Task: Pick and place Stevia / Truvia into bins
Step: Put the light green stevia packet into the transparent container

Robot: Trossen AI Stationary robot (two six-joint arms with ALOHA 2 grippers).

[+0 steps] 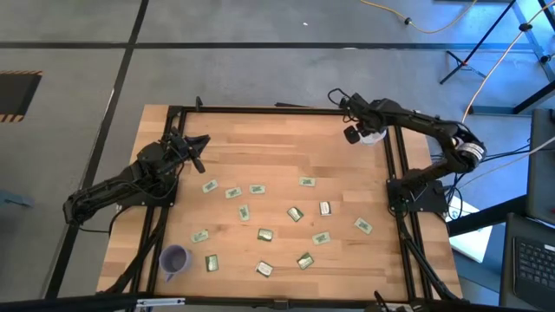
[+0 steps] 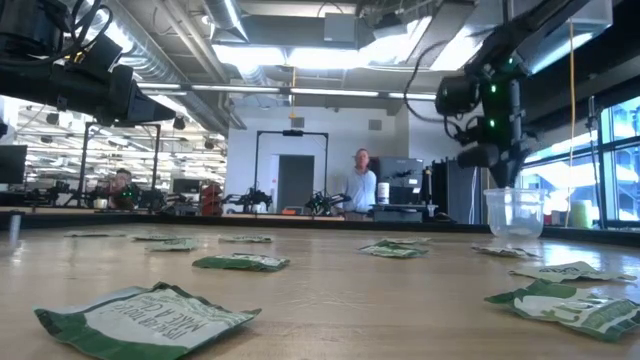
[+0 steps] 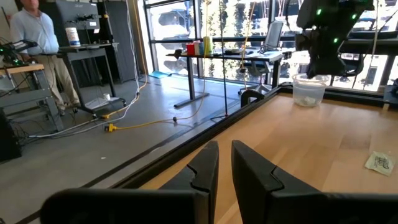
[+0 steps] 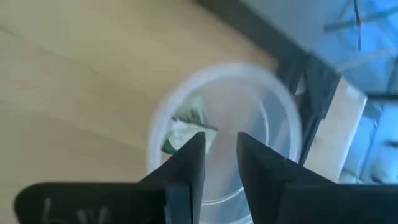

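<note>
I see my right gripper [image 4: 219, 149] above the translucent white cup [image 4: 273, 99], fingers parted, grasping nothing; a sachet [image 4: 186, 124] lies inside. My left gripper [image 3: 224, 163] waits over the counter [image 1: 277, 139], fingers slightly apart and empty.

Wooden table [image 1: 286, 165] with a black frame [image 1: 399, 173] along its edges, standing on a grey floor [image 1: 260, 69] crossed by dark lines. A yellow cable [image 3: 134, 124] trails across that floor. Beyond the table, a person in a light shirt [image 2: 361, 185] stands beside a workbench [image 2: 400, 209]; a second person [image 2: 121, 187] sits farther off. Bright ceiling lights [image 2: 290, 55] run overhead.
</note>
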